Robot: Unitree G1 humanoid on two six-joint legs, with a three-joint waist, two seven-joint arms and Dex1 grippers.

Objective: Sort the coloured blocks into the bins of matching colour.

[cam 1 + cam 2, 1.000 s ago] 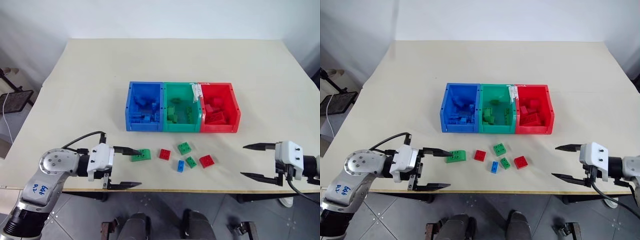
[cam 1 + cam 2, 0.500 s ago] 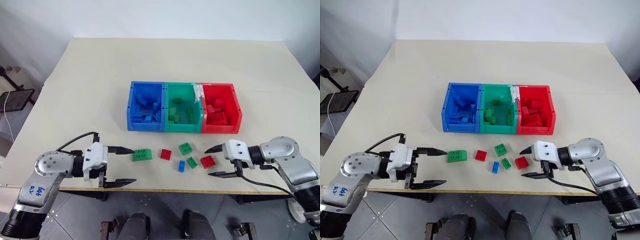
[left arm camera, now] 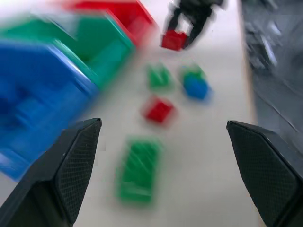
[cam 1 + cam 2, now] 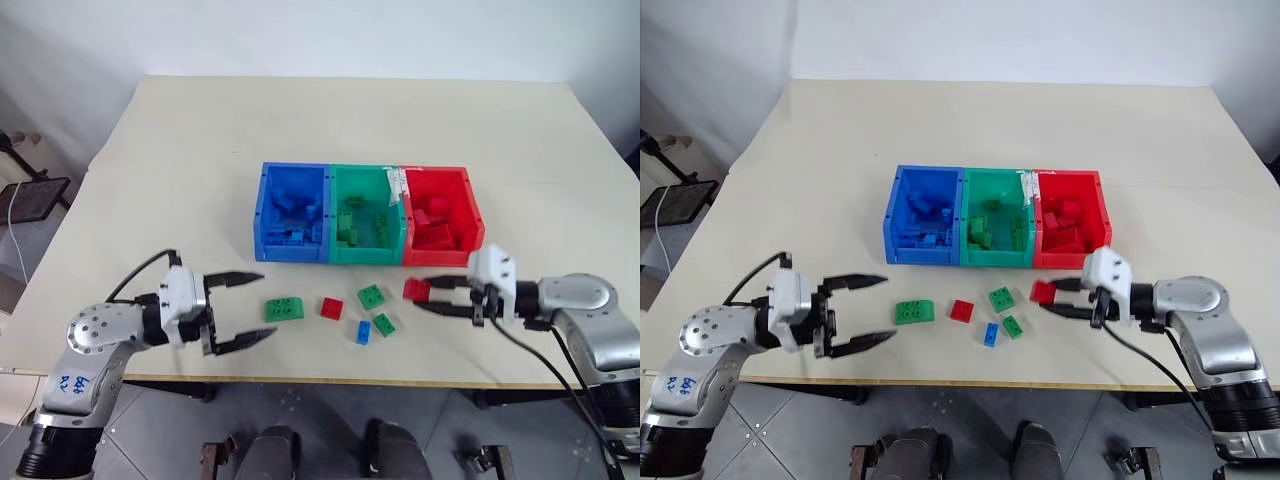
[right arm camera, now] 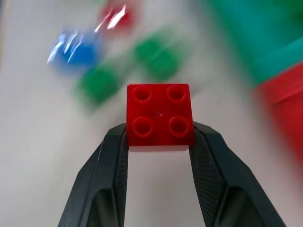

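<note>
Step in hand: carrying. Right gripper [image 4: 1060,298], jaws clamped on red block [image 5: 159,116], lifted just before red bin [image 4: 1098,215]; next move, over the rim, release. Left gripper [image 4: 862,313], jaws wide, empty, near green block [image 4: 911,311] on counter [image 4: 790,180].

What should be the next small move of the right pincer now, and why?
Probably carry the red block up and over into the red bin. The right pincer is shut on this block, which appears lifted off the table, just in front of the red bin, so only the drop remains.
</note>
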